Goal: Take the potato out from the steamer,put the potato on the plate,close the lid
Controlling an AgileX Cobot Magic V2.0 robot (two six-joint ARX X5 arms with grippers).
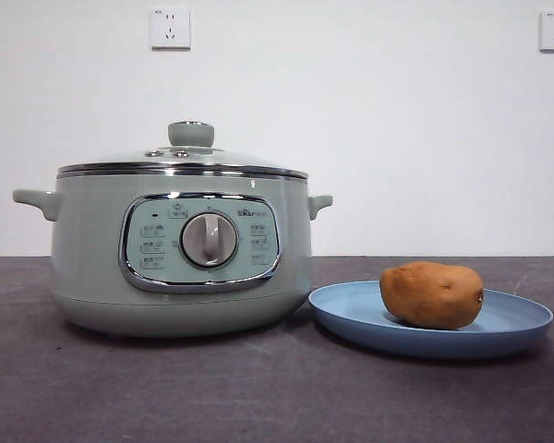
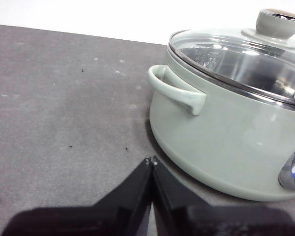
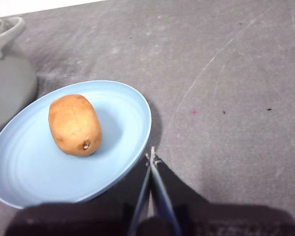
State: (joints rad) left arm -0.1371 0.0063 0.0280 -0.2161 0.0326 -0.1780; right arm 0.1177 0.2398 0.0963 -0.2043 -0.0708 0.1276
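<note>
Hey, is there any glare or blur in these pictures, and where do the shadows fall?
Front view: sharp, even light, soft shadow under the plate. Left wrist view: bright reflections on the glass lid, the shut left gripper dark and blurry. Right wrist view: plate shadow toward the shut right gripper.

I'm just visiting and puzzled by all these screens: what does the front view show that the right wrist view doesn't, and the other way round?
Only the front view shows the whole steamer with its control dial, the lid closed on it, and two wall sockets.

Only the right wrist view shows the right gripper, jaws shut, empty, beside the plate.

Both show the potato lying on the blue plate, next to the steamer.
</note>
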